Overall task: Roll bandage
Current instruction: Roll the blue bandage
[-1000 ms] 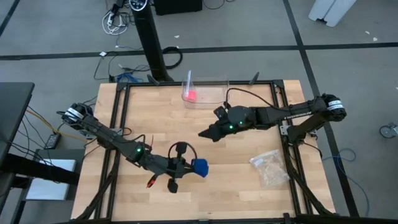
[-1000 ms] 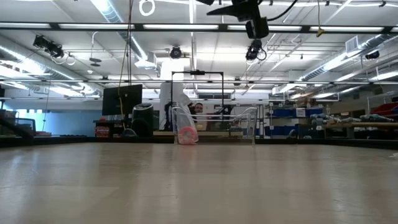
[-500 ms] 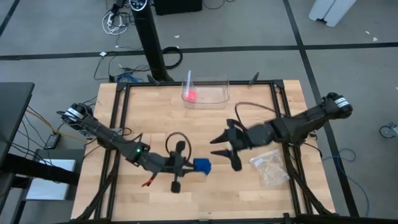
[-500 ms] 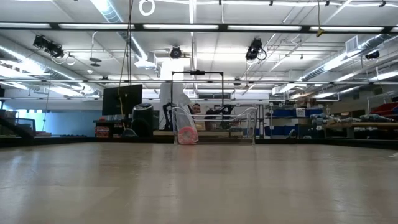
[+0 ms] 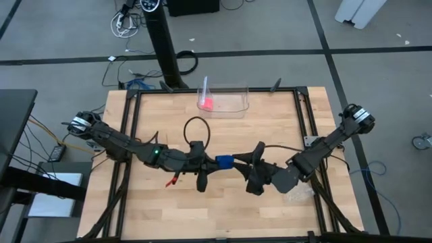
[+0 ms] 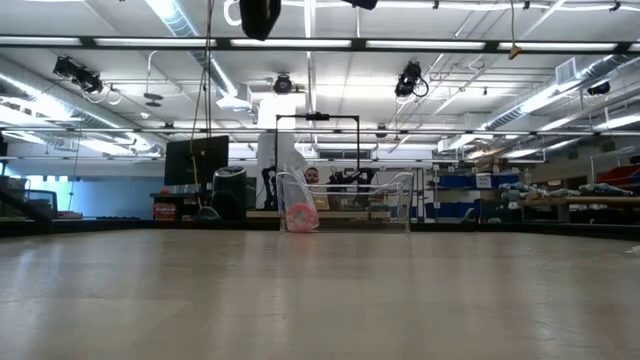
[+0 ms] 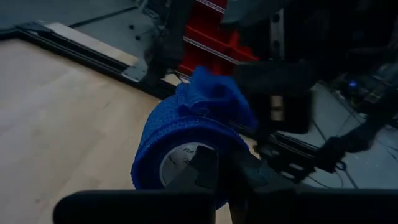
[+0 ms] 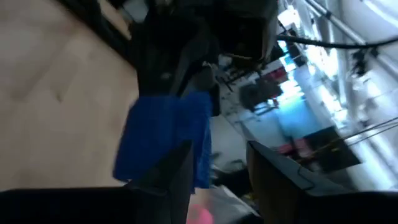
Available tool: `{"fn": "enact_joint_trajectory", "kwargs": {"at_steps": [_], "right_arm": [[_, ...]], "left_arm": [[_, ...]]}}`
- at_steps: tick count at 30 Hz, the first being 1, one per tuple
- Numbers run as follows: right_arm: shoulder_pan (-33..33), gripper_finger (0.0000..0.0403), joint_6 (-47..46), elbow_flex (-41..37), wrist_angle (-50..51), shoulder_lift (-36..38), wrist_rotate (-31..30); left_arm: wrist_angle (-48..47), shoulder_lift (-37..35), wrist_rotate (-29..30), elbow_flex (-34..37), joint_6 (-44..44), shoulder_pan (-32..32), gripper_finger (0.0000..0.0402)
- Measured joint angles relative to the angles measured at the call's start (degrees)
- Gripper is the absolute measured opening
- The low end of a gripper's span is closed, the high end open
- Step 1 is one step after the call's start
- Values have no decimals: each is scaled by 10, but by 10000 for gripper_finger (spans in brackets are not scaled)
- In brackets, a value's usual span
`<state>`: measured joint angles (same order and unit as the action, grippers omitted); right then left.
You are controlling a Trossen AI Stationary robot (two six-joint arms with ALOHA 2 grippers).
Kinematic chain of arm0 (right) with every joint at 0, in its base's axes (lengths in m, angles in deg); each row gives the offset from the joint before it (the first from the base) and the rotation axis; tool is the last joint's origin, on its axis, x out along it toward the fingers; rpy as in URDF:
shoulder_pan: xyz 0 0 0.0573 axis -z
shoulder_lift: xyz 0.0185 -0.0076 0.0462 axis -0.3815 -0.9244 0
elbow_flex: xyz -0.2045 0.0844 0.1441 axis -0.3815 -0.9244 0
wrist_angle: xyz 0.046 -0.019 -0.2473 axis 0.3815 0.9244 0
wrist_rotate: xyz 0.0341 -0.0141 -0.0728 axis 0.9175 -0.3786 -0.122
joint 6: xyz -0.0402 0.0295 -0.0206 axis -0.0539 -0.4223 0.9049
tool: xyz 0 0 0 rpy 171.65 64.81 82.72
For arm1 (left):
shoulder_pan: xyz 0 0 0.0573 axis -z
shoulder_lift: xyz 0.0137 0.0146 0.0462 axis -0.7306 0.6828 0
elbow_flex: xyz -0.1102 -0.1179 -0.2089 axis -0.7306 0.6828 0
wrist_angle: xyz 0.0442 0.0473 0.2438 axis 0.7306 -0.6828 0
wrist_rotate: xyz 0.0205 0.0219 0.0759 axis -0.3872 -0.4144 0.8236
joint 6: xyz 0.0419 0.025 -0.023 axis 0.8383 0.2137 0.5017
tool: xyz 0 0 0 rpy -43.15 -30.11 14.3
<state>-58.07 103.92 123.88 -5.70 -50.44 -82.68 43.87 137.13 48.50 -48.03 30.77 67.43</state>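
Although hard to judge fully from these angles, looks close to finished. Pinched in the narrowed jaws of the left gripper (image 5: 214, 163): the bandage (image 5: 225, 161), wound up into a small cylinder of bright blue stretchy fabric. Gripped from one flat end, seen in the left wrist view, with the dark fingertips (image 7: 210, 176) closed over the pale core of the roll. Appears held up clear of the pale wooden table (image 5: 155, 115), since nothing blue shows at table height in the low view.

Facing it from the opposite side, the right gripper (image 5: 244, 167), jaws parted with a plain gap between the two dark fingers (image 8: 179, 169). Just ahead of those jaws and a little to one side, the blue roll, near but not yet between them; no contact to be made out.

Done, by the look of it: nearly all the winding, with no long strip trailing anywhere. Left to do: taming the crumpled loose flap (image 7: 214, 87) that stands up from the outer layer on the far side of the left jaws, then pressing it flat onto the roll. Probably a job for the right jaws, closing over the flap side. After that, setting the roll down and letting go.

Well beyond both sets of jaws, untouched: a clear plastic box (image 5: 233, 100) with a small pink object (image 5: 207, 103) inside.
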Motion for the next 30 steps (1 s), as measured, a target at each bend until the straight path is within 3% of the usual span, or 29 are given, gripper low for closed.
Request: {"fn": "enact_joint_trajectory", "kwargs": {"at_steps": [8, 14, 23, 30], "right_arm": [[-12, 137, 97, 0, -3, -16, -30], [-32, 133, 111, 0, -26, -17, -57], [-48, 129, 82, 0, -32, -17, -37], [-25, 101, 59, 0, -17, -17, -12]], "left_arm": [[16, 0, -34, 0, -3, -10, 17], [14, 0, -34, 0, 2, -10, 17], [30, 0, -39, 0, 15, -14, 17], [29, 0, -54, 0, 31, -14, 17]]}}
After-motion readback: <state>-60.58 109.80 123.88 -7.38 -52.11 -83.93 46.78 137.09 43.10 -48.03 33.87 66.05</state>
